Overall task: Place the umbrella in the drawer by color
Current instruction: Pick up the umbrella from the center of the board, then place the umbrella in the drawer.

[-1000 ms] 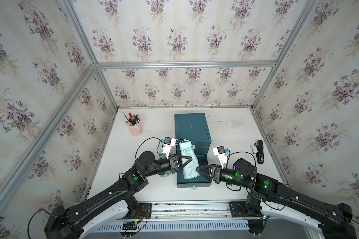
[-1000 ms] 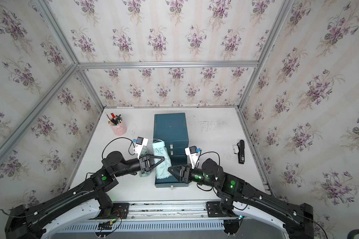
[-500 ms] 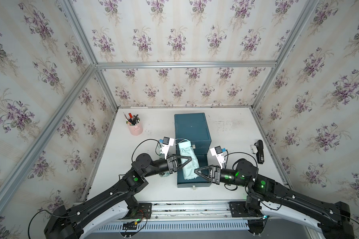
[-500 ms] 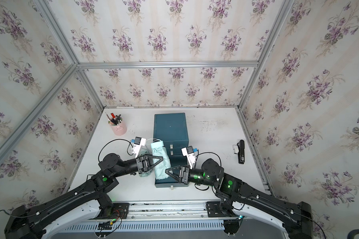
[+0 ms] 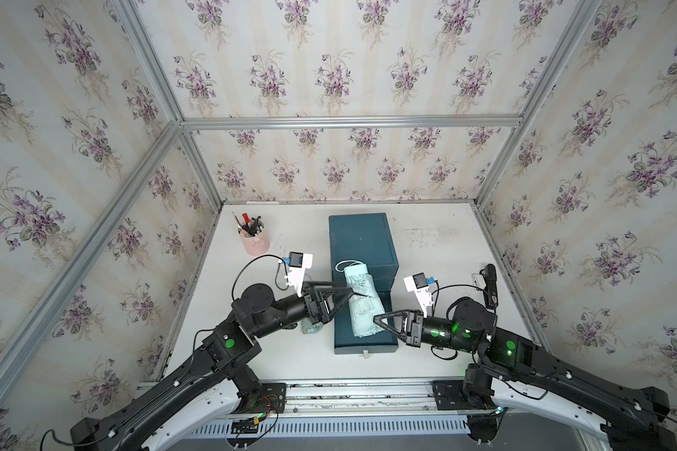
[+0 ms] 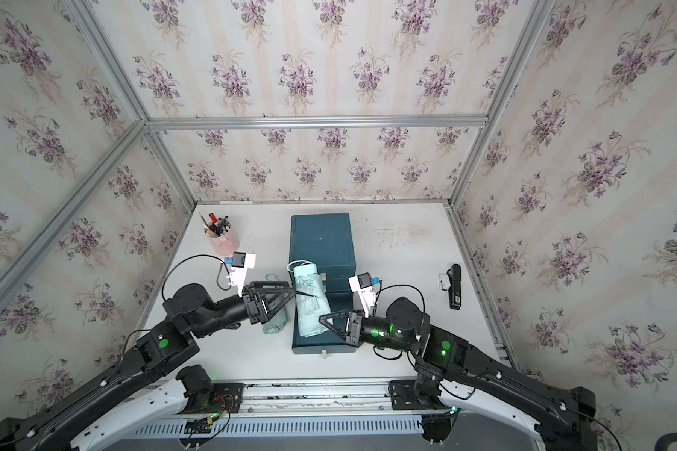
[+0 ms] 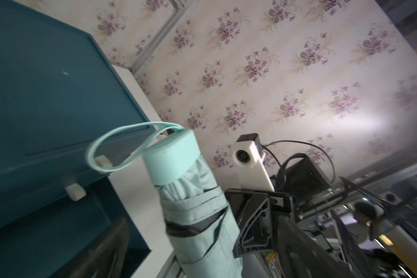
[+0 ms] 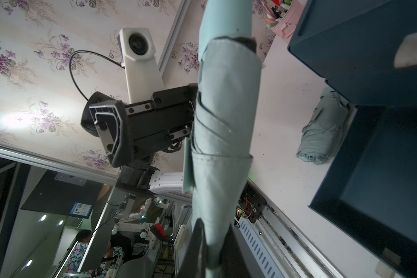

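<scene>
In both top views I am counting two mint-green folded umbrellas, one dark teal drawer cabinet (image 5: 362, 238) with three drawers, one pink pen cup (image 5: 255, 242), one black device (image 5: 490, 285) and two arms. The first umbrella (image 5: 362, 300) is hanging between the two grippers, over the bottom drawer (image 5: 344, 341), which is standing pulled out. The second umbrella (image 5: 310, 327) is lying on the counter (image 5: 446, 242), under the wrist of the left gripper (image 5: 346, 293). A second ago this gripper was clamping the first umbrella. Now its jaws are standing wide, one on each side of the umbrella's middle. The right gripper (image 5: 376, 319) was wide then and apart from the cloth. Now it is pinching the umbrella's end nearest to it.

In the left wrist view the umbrella (image 7: 193, 216) is standing between the spread fingers. Its cap and loop are pointing away from the gripper, toward the cabinet (image 7: 46, 84).

In the right wrist view the right gripper (image 8: 212, 243) is squeezing the cloth end of the umbrella (image 8: 224, 108). The second umbrella (image 8: 323, 134) is lying well apart from it, beside the open drawer (image 8: 383, 192).
</scene>
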Action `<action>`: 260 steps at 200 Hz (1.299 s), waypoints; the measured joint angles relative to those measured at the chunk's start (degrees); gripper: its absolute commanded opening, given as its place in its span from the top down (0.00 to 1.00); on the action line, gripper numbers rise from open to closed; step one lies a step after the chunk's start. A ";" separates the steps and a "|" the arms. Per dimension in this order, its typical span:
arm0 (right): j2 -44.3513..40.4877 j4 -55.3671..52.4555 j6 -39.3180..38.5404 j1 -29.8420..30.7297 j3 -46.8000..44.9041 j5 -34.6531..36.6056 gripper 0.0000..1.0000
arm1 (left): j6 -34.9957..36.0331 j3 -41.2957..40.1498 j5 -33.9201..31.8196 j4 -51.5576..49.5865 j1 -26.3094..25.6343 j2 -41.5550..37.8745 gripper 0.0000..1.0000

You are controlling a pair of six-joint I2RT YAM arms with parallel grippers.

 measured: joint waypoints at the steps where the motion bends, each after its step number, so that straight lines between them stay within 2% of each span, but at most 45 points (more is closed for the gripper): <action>1: -0.09 -0.61 -0.11 -0.02 0.20 0.35 1.00 | 0.15 0.13 -0.48 -0.46 0.00 -0.13 0.00; 26: 0.81 -6.99 -0.11 0.09 0.61 4.44 1.00 | 4.55 2.80 -12.83 -12.44 0.46 -2.25 0.00; 55: 3.15 -13.77 3.28 5.29 -2.43 6.47 1.00 | 9.88 8.44 -18.38 -22.43 2.62 2.49 0.00; 90: 4.63 -14.67 8.26 12.02 -2.69 9.86 1.00 | 14.34 15.89 -18.88 -28.52 3.48 12.94 0.00; 145: 9.20 -13.55 17.68 13.16 -4.04 12.83 1.00 | 18.84 25.55 -20.83 -31.34 4.46 25.86 0.01; 198: 12.90 -10.64 22.62 11.52 -4.07 13.00 1.00 | 20.31 29.18 -22.53 -32.24 5.14 33.70 0.01; 260: 18.34 -6.03 23.91 5.31 -4.22 7.96 1.00 | 20.65 29.59 -22.99 -32.15 6.43 38.18 0.07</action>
